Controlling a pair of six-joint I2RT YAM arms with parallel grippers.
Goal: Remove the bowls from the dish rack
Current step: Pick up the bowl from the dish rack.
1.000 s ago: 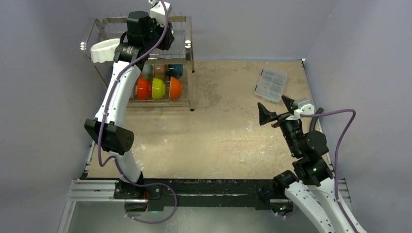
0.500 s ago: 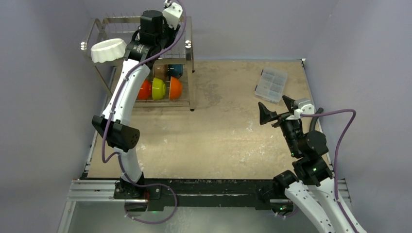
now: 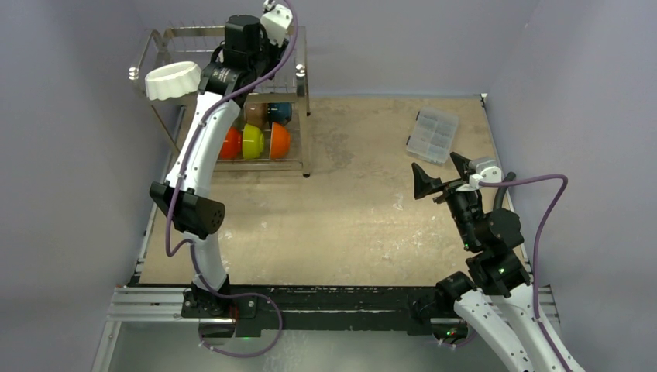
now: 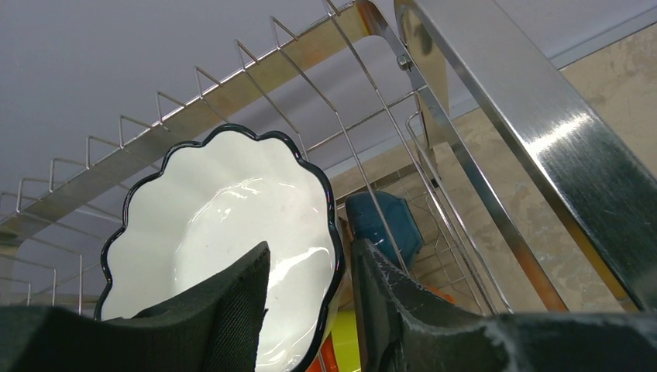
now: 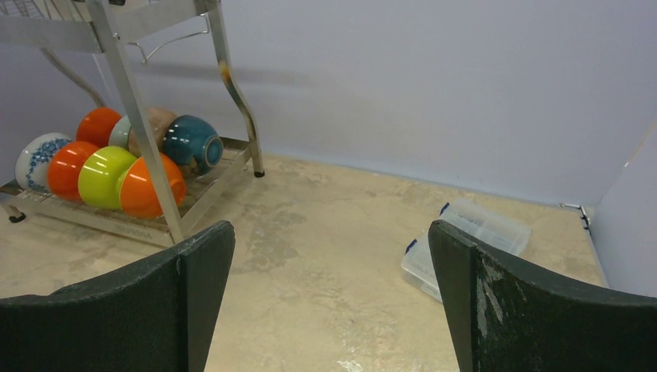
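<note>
The steel dish rack [image 3: 302,54] stands at the table's far left. A white scalloped bowl [image 3: 172,80] sits at its top tier's left end. My left gripper [image 3: 203,77] is open astride the dark rim [image 4: 338,256] of another white bowl, further right. One finger [image 4: 232,310] is inside the bowl with a gap to the wall; the other [image 4: 380,302] is close outside. On the lower tier sit orange [image 3: 228,142], yellow-green [image 3: 252,142], orange [image 3: 279,140], tan [image 3: 256,115] and teal [image 3: 280,112] bowls, and a blue-patterned one [image 5: 35,159]. My right gripper [image 3: 438,172] hangs open and empty over the table's right side.
A clear plastic compartment box [image 3: 432,134] lies at the back right of the tan table [image 3: 349,217]. The rack's tubular frame [image 4: 496,101] and wire prongs [image 4: 256,62] run close around the left gripper. Purple walls enclose the table on three sides.
The left wrist swung right along the top tier and its jaws widened. The white bowl at the rack's left end has not moved. The right arm has not moved.
</note>
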